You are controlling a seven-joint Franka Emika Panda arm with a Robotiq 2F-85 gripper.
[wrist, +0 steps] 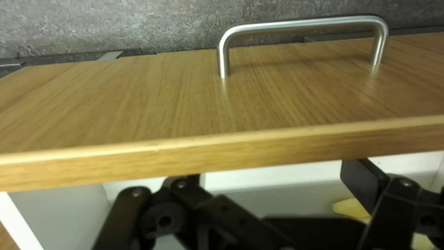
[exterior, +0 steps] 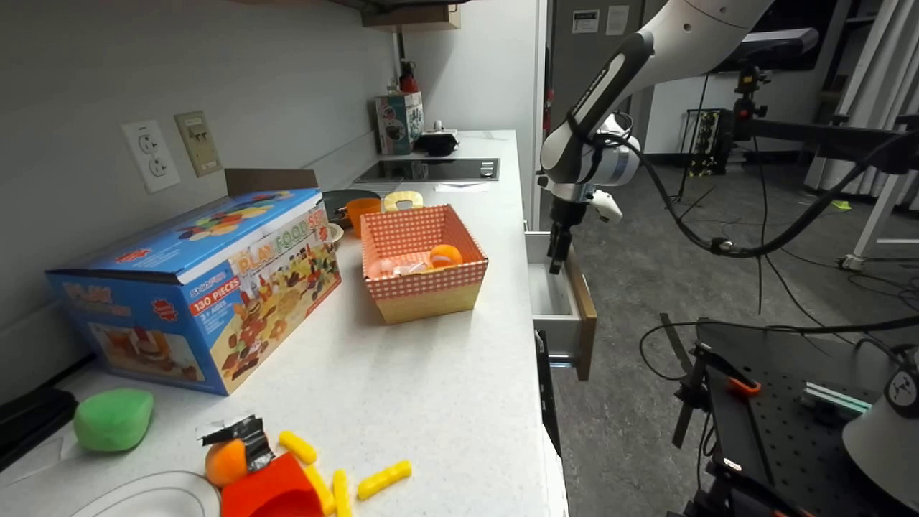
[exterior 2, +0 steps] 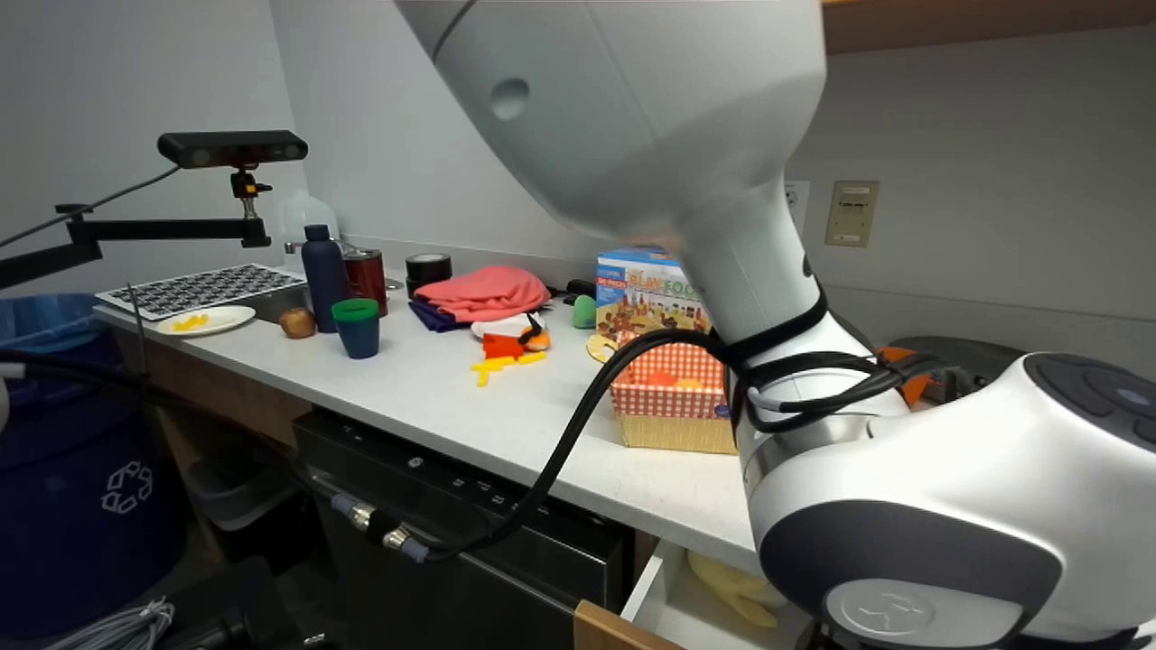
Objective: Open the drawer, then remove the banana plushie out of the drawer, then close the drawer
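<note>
Drawer (exterior: 558, 330) pulled out under counter (exterior: 467, 388) edge in an exterior view, gripper (exterior: 554, 262) pointing down into it, checkered basket (exterior: 429, 303) on counter w/ orange toy (exterior: 446, 254) inside. In an exterior view, banana plushie (exterior 2: 733, 585) sits in drawer, pt. hidden by arm (exterior 2: 750, 253). Wrist view: jaws spread wide, tips pt. hidden by drawer's wood front (wrist: 208, 111) w/ metal handle (wrist: 301, 25), plushie pt. behind one finger (wrist: 362, 184), contact unclear from here.

I see a white counter (exterior: 459, 380) bearing a red-checkered basket (exterior: 431, 305). Just beside it stands a blue play-food box (exterior: 215, 287). Well apart from the basket I find a green lump (exterior: 113, 418), white plate (exterior: 154, 500), red container (exterior: 253, 492) and yellow sticks (exterior: 384, 480); farther from it stand a dark bottle (exterior 2: 323, 282) and a green-rimmed cup (exterior 2: 358, 338).
</note>
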